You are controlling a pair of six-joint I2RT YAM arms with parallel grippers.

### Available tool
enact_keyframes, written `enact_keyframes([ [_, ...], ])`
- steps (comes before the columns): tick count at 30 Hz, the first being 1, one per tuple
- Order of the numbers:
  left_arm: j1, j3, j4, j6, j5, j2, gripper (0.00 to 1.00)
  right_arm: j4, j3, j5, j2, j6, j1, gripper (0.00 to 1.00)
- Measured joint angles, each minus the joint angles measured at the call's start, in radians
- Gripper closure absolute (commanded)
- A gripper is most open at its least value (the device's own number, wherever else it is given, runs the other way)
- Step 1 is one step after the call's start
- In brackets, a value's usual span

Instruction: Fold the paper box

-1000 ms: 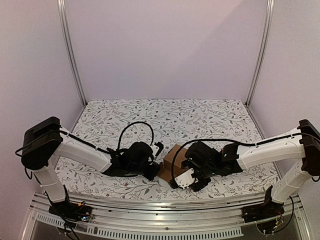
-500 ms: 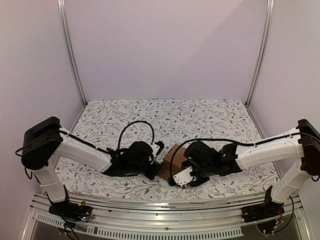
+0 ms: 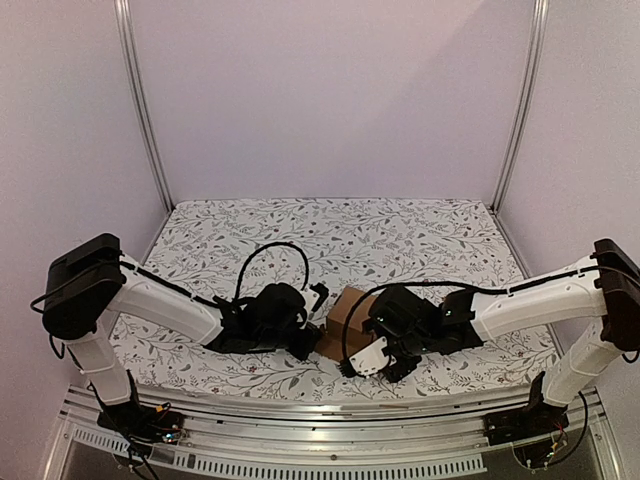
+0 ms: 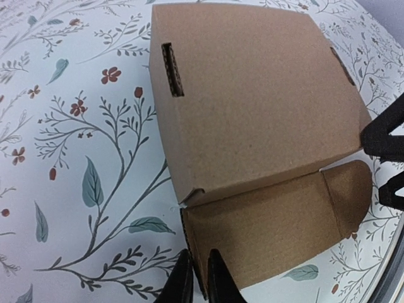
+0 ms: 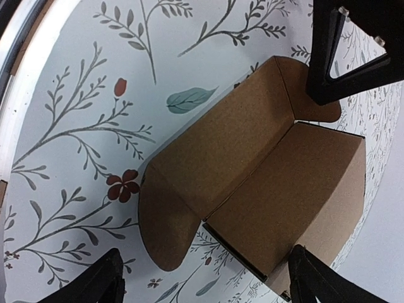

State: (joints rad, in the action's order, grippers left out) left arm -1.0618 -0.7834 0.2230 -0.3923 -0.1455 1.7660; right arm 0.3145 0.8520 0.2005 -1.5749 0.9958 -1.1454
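Note:
The paper box, plain brown cardboard, sits on the floral table between my two grippers. In the left wrist view its top panel lies shut and a front flap with a rounded end tab folds out toward me. My left gripper is shut on the left edge of that flap. My right gripper stands open wide, one finger on each side of the box's near end, touching nothing. A rounded tab rests on the table between its fingers.
The flowered table cover stretches behind the box. A metal rail runs along the near edge, close to both arms. The right gripper's fingertips show at the right edge of the left wrist view.
The right gripper narrowed half a second ago and has spread wide again, shifting slightly near the box. The left gripper and the box have stayed put.

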Motion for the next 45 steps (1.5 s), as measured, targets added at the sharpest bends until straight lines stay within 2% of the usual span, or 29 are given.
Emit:
enact_keyframes([
  [6, 0.000, 0.000, 0.000, -0.002, 0.001, 0.002, 0.85, -0.063, -0.019, 0.050, -0.009, 0.003, 0.000, 0.18],
  [10, 0.000, 0.000, -0.001, -0.005, 0.000, 0.002, 0.86, -0.098, -0.032, 0.069, -0.011, 0.005, 0.000, 0.19],
  [18, 0.000, 0.000, -0.005, -0.013, -0.002, 0.002, 0.88, -0.143, -0.048, 0.098, -0.014, 0.019, 0.000, 0.28],
  [22, 0.000, -0.002, -0.011, -0.013, -0.007, 0.005, 0.88, -0.143, -0.039, 0.108, -0.014, 0.009, 0.000, 0.28],
  [31, 0.001, -0.016, -0.035, -0.001, -0.026, 0.010, 0.91, -0.068, 0.071, 0.109, -0.013, -0.064, 0.000, 0.18],
  [35, 0.005, -0.020, -0.047, 0.011, -0.028, 0.010, 0.91, 0.043, 0.117, 0.056, -0.002, -0.118, 0.018, 0.12],
  [36, 0.006, -0.022, -0.050, 0.016, -0.028, 0.010, 0.92, 0.072, 0.135, 0.032, 0.002, -0.137, 0.027, 0.04],
  [37, 0.007, -0.024, -0.055, 0.019, -0.029, 0.010, 0.92, 0.095, 0.151, 0.007, 0.008, -0.158, 0.040, 0.01],
  [41, 0.013, -0.032, -0.069, 0.035, -0.027, 0.011, 0.92, 0.180, 0.212, -0.111, 0.055, -0.242, 0.140, 0.01],
  [45, 0.019, -0.035, -0.077, 0.062, -0.024, 0.011, 0.92, 0.227, 0.303, -0.304, 0.085, -0.369, 0.337, 0.01],
])
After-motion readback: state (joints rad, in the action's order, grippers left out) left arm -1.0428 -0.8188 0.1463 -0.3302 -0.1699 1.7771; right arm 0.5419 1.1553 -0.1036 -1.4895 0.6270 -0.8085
